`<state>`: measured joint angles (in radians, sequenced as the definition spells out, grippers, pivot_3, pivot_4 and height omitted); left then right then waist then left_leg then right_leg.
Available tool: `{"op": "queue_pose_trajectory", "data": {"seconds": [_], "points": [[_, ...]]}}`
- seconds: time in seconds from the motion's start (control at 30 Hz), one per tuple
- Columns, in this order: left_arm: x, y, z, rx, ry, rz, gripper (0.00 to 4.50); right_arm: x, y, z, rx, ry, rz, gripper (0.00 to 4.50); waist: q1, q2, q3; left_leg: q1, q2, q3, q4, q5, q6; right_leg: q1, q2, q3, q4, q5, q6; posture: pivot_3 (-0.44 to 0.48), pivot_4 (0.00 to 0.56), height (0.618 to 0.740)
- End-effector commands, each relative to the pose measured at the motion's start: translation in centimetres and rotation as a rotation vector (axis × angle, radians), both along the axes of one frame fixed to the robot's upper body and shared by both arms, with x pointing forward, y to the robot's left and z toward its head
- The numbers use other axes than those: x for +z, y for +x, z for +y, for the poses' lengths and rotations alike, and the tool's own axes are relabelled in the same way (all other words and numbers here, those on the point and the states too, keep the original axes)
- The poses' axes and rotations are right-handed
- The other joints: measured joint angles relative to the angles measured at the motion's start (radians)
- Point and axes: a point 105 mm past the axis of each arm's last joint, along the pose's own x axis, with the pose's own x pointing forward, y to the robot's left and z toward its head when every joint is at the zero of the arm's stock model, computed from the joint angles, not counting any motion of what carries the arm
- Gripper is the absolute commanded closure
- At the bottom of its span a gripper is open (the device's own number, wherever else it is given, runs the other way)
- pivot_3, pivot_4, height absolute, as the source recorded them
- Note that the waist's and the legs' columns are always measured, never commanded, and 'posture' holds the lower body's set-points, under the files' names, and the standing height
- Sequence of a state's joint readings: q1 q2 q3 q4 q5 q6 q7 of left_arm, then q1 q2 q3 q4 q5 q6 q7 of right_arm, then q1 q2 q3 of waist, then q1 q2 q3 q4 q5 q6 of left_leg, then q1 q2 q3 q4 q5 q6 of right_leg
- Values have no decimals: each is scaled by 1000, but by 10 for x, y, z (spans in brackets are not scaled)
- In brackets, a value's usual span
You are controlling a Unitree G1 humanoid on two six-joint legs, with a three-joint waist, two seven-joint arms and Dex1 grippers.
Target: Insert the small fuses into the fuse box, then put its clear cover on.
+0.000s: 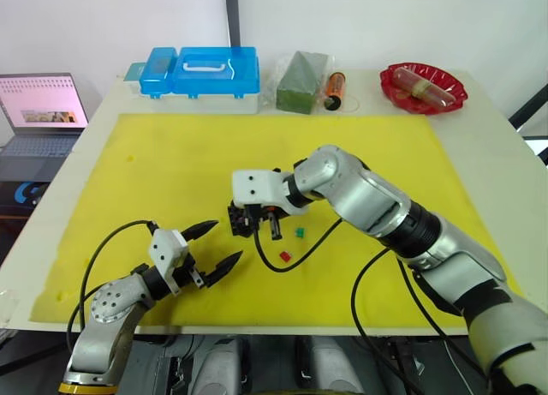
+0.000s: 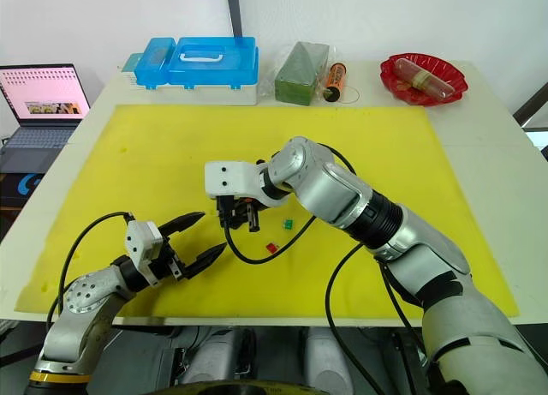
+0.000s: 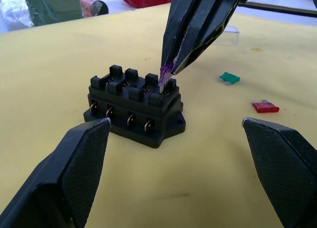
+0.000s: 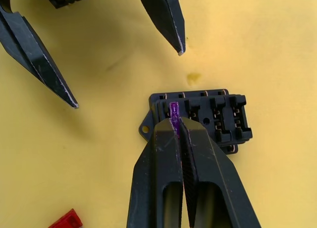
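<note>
The fuse box [image 3: 134, 108] sits on the yellow mat [image 1: 171, 155], near the mat's middle and toward its front edge. The right gripper [image 4: 174, 120] is directly above the fuse box, its two fingers pressed together on the purple fuse [image 3: 165, 74]. The fuse stands upright between the fingertips, with its lower end at a slot at one end of the fuse box's top; whether the blades are already seated in the slot cannot be told. The other slots visible on the fuse box top hold no fuse. The left gripper [image 1: 211, 248] is just beside the fuse box, on the side toward the robot's left and front, with its fingers spread wide and holding nothing; neither finger touches the fuse box. The green fuse [image 3: 229, 78] lies flat on the mat near the fuse box, on the robot's right side of it, and the red fuse [image 3: 265, 107] lies near it, slightly closer to the front edge. The clear cover [image 3: 225, 36] rests on the mat beyond the green fuse, well apart from the fuse box.
</note>
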<state>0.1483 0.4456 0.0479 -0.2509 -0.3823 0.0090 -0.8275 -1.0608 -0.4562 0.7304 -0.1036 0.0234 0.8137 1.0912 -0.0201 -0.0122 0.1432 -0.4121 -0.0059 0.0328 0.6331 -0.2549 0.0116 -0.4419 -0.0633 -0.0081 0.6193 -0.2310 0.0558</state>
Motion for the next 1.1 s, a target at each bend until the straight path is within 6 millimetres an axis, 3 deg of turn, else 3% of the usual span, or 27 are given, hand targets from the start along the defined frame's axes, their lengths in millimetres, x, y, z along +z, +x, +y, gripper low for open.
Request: {"op": "queue_pose_trajectory", "data": {"seconds": [0.03, 1.1], "points": [[9, -2, -2, -15, -2, -47, 0, 5, 0, 2, 18, 8, -30, 4488, 0, 0, 0, 0, 0, 0, 0, 0, 0, 0, 0, 0, 0, 0, 0, 0, 150, 740], [10, 1, -1, 3, 1, -53, 0, -2, 4, 1, 10, -8, -12, 4488, 0, 0, 0, 0, 0, 0, 0, 0, 0, 0, 0, 0, 1, 1, 2, 0, 150, 740]]}}
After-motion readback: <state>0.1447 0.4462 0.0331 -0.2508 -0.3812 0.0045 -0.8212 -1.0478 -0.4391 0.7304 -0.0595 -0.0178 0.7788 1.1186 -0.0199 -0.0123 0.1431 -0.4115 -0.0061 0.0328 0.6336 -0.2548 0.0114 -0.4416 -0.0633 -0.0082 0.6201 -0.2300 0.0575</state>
